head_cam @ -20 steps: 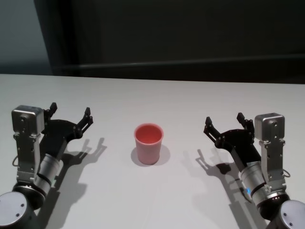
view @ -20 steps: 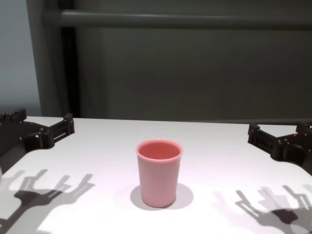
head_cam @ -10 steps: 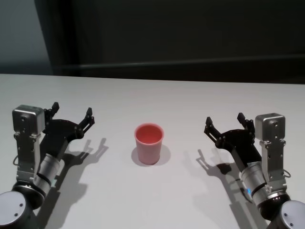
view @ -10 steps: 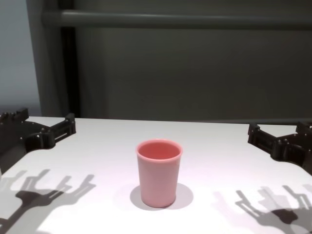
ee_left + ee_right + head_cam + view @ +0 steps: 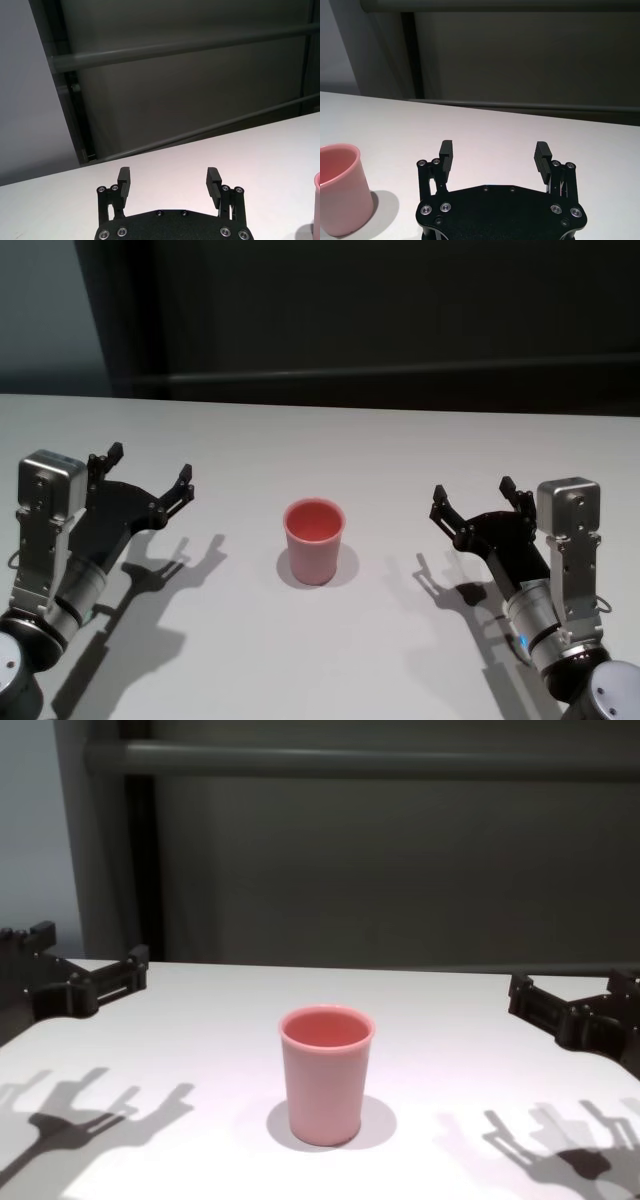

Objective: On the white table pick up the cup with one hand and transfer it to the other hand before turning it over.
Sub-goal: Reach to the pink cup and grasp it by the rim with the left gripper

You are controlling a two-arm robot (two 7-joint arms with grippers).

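The pink cup (image 5: 313, 541) stands upright, rim up, in the middle of the white table (image 5: 330, 450). It also shows in the chest view (image 5: 326, 1074), in the right wrist view (image 5: 340, 189), and as a sliver in the left wrist view (image 5: 317, 199). My left gripper (image 5: 148, 472) is open and empty, raised above the table to the cup's left; it also shows in the left wrist view (image 5: 169, 184). My right gripper (image 5: 472, 498) is open and empty, hovering to the cup's right; it also shows in the right wrist view (image 5: 494, 156).
A dark wall with a horizontal rail (image 5: 400, 762) stands behind the table's far edge. Bare tabletop surrounds the cup on all sides.
My left gripper has lifted and drawn a little to the left, away from the cup. The cup and my right gripper have not moved.
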